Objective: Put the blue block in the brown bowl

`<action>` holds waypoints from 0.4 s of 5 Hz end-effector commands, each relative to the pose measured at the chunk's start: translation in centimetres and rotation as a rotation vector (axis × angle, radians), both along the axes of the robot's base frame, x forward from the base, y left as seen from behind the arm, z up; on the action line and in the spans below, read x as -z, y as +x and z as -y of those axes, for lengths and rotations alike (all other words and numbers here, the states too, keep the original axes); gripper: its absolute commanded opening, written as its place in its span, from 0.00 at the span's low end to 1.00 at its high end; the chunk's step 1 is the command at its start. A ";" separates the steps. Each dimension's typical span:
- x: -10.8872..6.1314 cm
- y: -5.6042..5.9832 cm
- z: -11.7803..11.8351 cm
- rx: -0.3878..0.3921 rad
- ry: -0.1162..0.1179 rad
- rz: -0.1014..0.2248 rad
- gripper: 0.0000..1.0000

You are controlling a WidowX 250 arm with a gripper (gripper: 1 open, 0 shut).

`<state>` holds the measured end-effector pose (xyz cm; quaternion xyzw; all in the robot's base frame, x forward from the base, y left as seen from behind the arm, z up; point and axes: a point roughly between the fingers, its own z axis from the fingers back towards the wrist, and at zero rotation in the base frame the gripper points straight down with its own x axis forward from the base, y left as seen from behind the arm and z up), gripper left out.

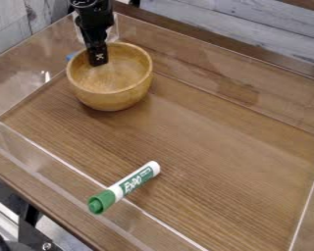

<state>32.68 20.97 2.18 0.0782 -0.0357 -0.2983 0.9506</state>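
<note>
Gripper: your black gripper (97,57) points straight down into the bowl at the far left of the table, its tips below the rim.
Hand state: the picture is too small to show the gap between the jaws, though they appear to stand fairly wide; you cannot tell whether anything sits between them.
Blue block: you see only a hint of blue at the bowl's far left rim, too small to confirm as the block.
Brown bowl (125,88): round, thick-walled, light wood with visible grain, directly under and around your gripper.
Marker pen (125,186): green and white, lying at a slant near the front edge, well apart from the bowl.
Table (226,147): dark wood-grain surface, smooth, with clear raised walls around it.
</note>
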 end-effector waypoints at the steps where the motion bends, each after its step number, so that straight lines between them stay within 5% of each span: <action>1: 5.0 -4.8 1.4 -0.019 -0.084 -0.171 0.00; 2: 5.3 -5.2 1.6 -0.026 -0.087 -0.179 0.00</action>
